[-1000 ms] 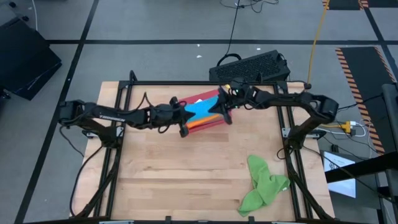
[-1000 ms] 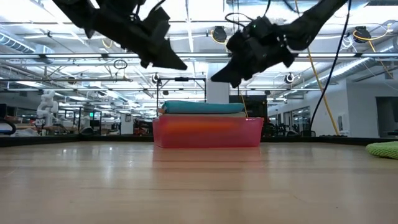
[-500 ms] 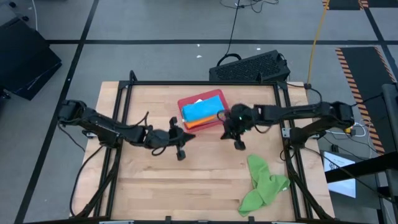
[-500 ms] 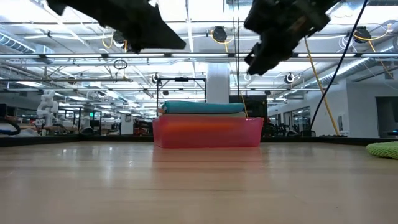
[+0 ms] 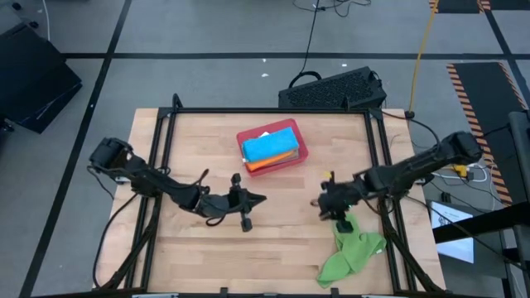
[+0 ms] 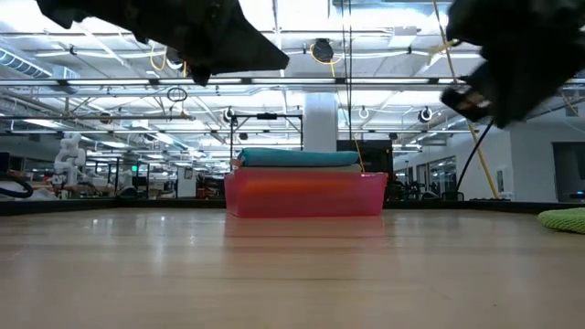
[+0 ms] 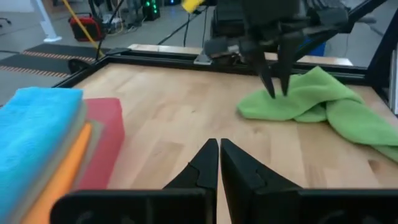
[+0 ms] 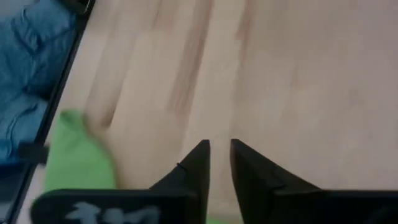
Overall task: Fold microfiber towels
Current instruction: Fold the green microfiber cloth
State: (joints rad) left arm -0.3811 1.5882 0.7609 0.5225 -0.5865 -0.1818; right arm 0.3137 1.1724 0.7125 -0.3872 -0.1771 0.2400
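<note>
Wooden table (image 5: 207, 257) inside a black frame. Red tray (image 5: 291, 133) near the far edge, a little askew, long axis running left-near to right-far; stacked in it, folded towels (image 5: 270, 147): bright blue on top, orange edge below, a paler layer between. Bright green towel (image 5: 351, 247) crumpled at the near right corner, unfolded, long axis near-to-far, leaning right toward its far end.

Left gripper (image 5: 260, 199) above mid-table, pointing right, fingers (image 7: 200, 167) pressed together, holding nothing, well apart from both tray and green towel. Right gripper (image 5: 315, 204) well above the table, near the green towel's far tip, pointing left; fingers (image 8: 198, 163) parted by a narrow slit, empty between them; clear of the towel.
</note>
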